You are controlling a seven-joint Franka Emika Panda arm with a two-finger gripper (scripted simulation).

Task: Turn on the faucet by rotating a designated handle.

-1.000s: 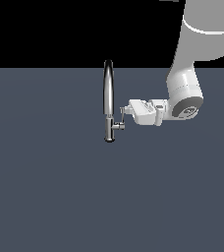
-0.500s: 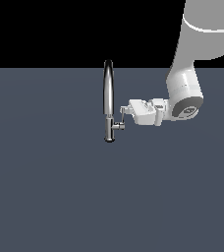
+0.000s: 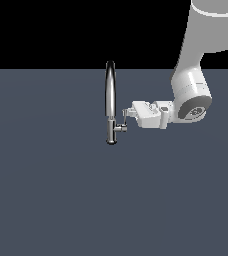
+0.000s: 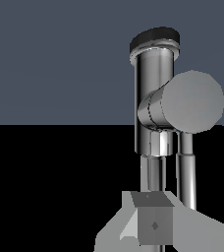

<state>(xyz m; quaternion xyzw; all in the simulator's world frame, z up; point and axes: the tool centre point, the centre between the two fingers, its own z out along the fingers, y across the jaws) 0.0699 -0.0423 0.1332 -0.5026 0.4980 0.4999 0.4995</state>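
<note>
This is no home, kitchen or workshop but a bare simulated test space. A flat, uniform slate-grey floor point(image 3: 51, 200) fills the lower part of the exterior view, and plain black fills everything above it toward 12 o'clock. The chrome faucet point(image 3: 110, 105) stands directly on that floor near the centre, and the smooth white robot arm point(image 3: 191, 90) enters from about 2 o'clock. Surfaces look clean, untextured and computer-rendered.

The faucet point(image 3: 110, 102) is standing on the floor point(image 3: 51, 190). Its handle point(image 3: 121, 127) is sticking out toward the exterior view's right, with the hand point(image 3: 126, 114) sitting just beside it there.
</note>
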